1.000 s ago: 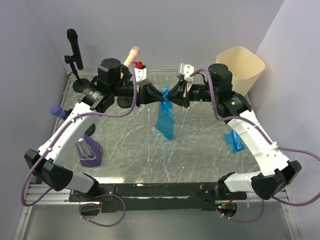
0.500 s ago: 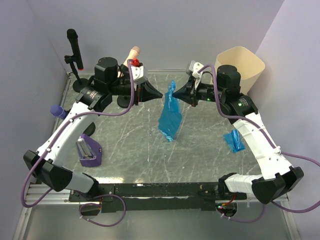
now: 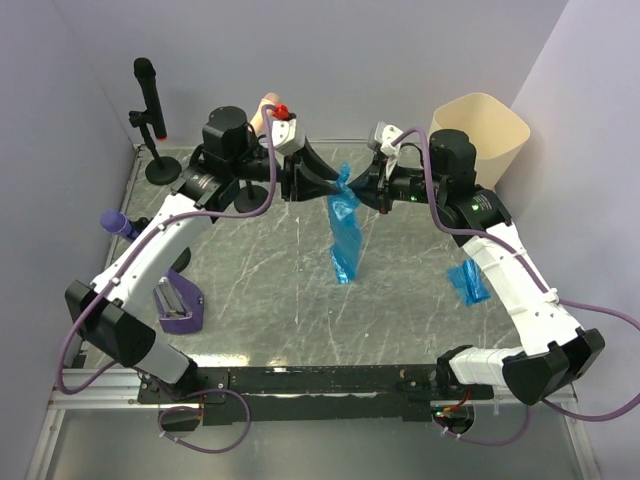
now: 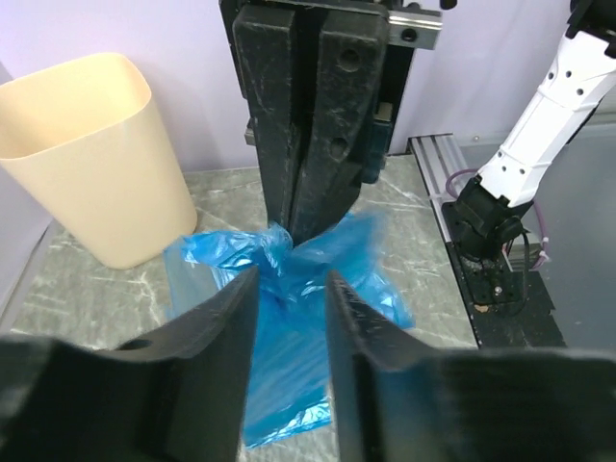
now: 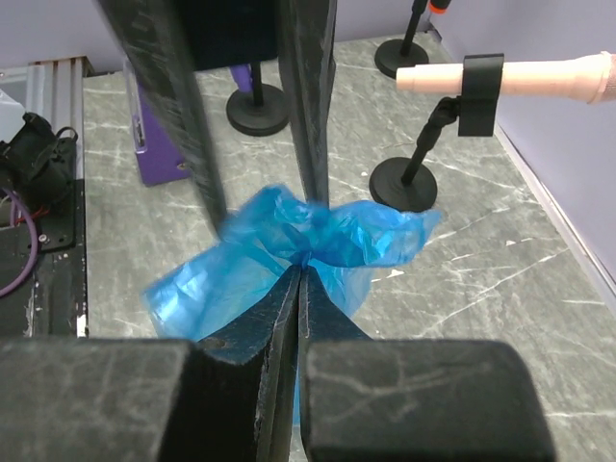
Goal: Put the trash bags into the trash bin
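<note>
Grey marbled tabletop [image 3: 260, 300], lilac walls [image 3: 350, 60], corner trash bin [image 3: 480, 130], hanging trash bag [image 3: 345, 235]

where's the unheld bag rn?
Top view: the loose blue trash bag lies on the table, right side, partly hidden by the right arm's forearm, closer to the bases than the trash bin.

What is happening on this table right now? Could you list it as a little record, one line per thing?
Right tool: shut on the bunched top of a blue bag
Held bag: blue trash bag, hanging from the right tool
Left tool: open, one finger on each side of that same bunched top
Second bag: blue, lying on the table near its right edge
Trash bin: cream, upright in the far right corner, neither bag in it
</note>
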Robot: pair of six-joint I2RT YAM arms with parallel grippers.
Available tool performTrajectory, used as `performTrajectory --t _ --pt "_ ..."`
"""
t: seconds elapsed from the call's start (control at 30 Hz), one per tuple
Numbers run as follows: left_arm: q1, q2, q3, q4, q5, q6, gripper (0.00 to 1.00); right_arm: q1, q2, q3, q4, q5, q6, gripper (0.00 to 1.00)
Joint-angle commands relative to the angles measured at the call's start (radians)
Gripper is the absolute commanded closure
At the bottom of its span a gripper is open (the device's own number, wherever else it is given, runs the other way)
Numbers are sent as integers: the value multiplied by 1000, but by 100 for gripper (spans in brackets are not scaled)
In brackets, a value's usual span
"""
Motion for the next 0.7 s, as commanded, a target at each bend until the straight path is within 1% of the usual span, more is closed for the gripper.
performTrajectory --t 0.0,0.1,0.17,0.27,0.4,0.5,0.53,0.63,0.67 --pt "-8 28 61 74 54 -44 69 10 6 38 41 -17 4 94" --pt "-10 39 70 66 58 -44 75 10 0 33 36 -11 -2 94" --pt "-10 44 77 52 61 -36 82 10 -8 29 33 -9 -7 93" --pt "-11 42 80 46 57 -39 89 10 -22 19 27 17 -16 89" --pt "-4 30 86 -10 42 -3 91 10 -57 35 -10 23 -57 83" --pt "1 21 78 -23 37 3 93 10 -74 38 -31 -10 -80 78" --pt "4 19 74 -20 34 -3 93 13 -80 36 -33 -18 -87 78" --pt "2 19 70 -6 17 -39 99 26 -94 18 -19 9 -96 74" --pt "4 21 72 -3 14 -52 99 29 -96 15 -11 16 -96 74"
